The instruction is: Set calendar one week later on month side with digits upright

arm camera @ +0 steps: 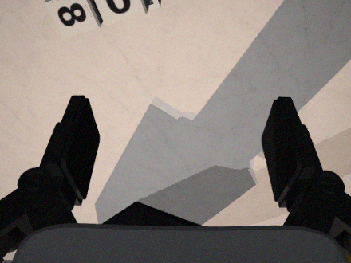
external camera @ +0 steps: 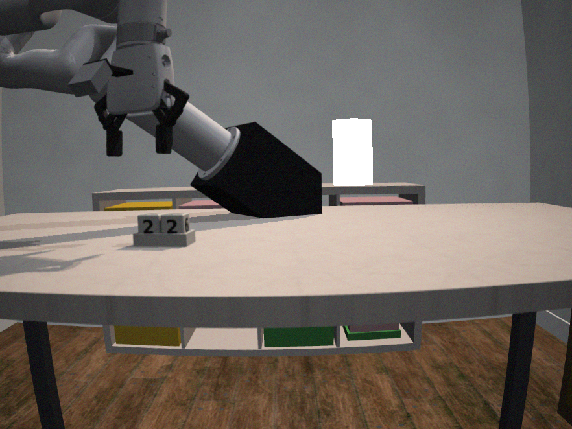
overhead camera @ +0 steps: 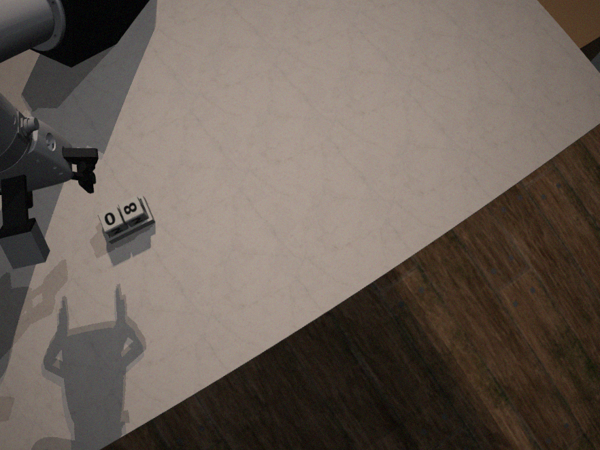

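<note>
White numbered calendar cubes (overhead camera: 120, 215) (external camera: 160, 223) (arm camera: 92, 15) are sitting in a grey rectangular tray (overhead camera: 130, 231) (external camera: 163, 238) on the pale stone-patterned worktop (overhead camera: 309, 145) (external camera: 346, 249) (arm camera: 128, 68); likely rigid and light, they are calling for opposite-face grips. The black two-fingered tool (overhead camera: 60, 208) (external camera: 139, 150) (arm camera: 180, 116) is hanging released.

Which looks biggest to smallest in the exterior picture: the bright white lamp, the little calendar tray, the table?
1. Table
2. Bright white lamp
3. Little calendar tray
</note>
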{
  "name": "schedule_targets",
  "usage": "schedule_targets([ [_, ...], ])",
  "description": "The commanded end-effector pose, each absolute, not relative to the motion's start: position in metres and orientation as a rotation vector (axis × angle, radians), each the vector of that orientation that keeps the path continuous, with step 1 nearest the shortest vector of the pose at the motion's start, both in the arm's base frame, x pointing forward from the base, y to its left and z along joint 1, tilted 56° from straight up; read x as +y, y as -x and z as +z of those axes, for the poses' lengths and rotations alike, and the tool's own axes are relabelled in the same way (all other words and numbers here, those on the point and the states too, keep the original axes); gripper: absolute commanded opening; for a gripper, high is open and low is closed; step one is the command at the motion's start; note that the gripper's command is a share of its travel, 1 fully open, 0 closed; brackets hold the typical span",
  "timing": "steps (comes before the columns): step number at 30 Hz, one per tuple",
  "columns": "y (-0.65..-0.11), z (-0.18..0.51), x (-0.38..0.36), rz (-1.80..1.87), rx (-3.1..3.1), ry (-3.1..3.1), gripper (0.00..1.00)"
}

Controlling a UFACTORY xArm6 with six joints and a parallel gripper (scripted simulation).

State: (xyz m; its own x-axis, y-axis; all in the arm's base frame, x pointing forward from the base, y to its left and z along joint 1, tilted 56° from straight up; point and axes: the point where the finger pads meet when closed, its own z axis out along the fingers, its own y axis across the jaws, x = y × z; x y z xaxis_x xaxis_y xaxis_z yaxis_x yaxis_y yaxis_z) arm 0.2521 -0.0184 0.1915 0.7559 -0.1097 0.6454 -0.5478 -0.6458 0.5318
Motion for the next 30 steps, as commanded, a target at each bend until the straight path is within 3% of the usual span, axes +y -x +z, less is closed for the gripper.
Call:
schedule_targets([
  [1, -0.258, 0.191, -0.014, 0.651, -0.297, -2.215, 1.0],
  [30, -0.288, 0.176, 0.004, 0.141, 0.68, -2.053, 1.0],
])
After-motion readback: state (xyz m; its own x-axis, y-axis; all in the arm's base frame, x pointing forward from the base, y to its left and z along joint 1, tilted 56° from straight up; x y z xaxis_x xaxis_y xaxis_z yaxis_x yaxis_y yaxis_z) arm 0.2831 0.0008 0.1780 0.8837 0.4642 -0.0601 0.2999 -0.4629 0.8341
